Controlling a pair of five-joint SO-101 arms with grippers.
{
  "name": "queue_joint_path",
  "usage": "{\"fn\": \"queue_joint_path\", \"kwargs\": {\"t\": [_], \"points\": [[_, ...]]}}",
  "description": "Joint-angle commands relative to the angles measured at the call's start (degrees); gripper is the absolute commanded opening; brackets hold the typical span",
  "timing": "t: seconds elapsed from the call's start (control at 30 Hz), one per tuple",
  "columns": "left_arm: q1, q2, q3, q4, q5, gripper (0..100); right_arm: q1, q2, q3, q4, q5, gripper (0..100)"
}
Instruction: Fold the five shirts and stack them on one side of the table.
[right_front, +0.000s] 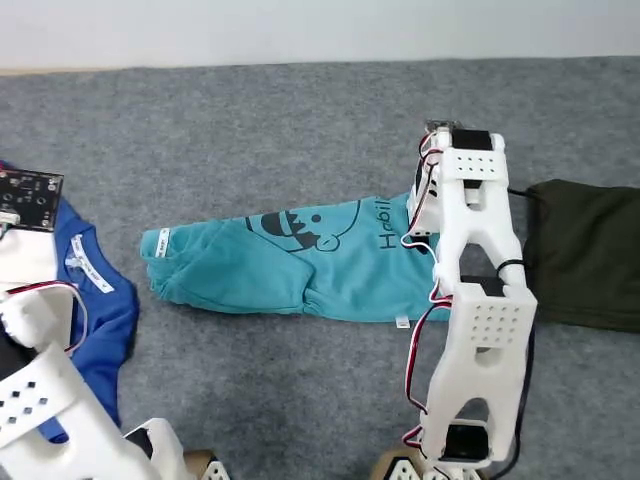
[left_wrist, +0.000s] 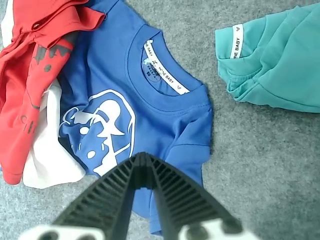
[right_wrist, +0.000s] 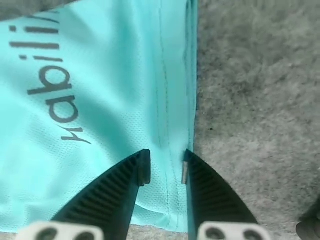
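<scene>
A teal shirt (right_front: 300, 262) lies partly folded across the middle of the grey table. My right gripper (right_wrist: 165, 167) is down on its hem at the right end, open a little, with the hem edge (right_wrist: 192, 100) between the fingers. The right arm (right_front: 470, 230) stands over that end. My left gripper (left_wrist: 142, 159) is shut and empty, hanging above a blue shirt (left_wrist: 110, 75) with a white print at the table's left. A red shirt (left_wrist: 37, 60) and a white shirt (left_wrist: 50, 160) lie bunched beside the blue one. A dark green shirt (right_front: 585, 255) lies at the right edge.
The grey felt table (right_front: 300, 120) is bare along the back and in front of the teal shirt. The left arm's white base (right_front: 50, 420) fills the front left corner. The teal shirt's folded collar end (left_wrist: 260, 65) lies close to the blue shirt.
</scene>
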Motion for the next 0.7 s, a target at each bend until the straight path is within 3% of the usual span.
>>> {"fn": "queue_joint_path", "kwargs": {"t": [0.0, 0.33, 0.5, 0.67], "points": [[0.3, -0.3, -0.3, -1.1, -0.4, 0, -0.2, -1.2, -0.4, 0.0, -0.4, 13.6], [0.3, -0.3, -0.3, -1.1, -0.4, 0, 1.4, -0.6, -0.4, -0.6, -0.2, 13.1], [0.3, -0.3, 0.3, -1.5, -0.4, 0, 1.4, -0.6, -0.4, -1.8, -0.1, 5.1], [0.3, -0.7, 1.7, -1.7, -0.4, 0, 1.2, -1.1, -0.5, -2.3, -0.1, 4.6]]}}
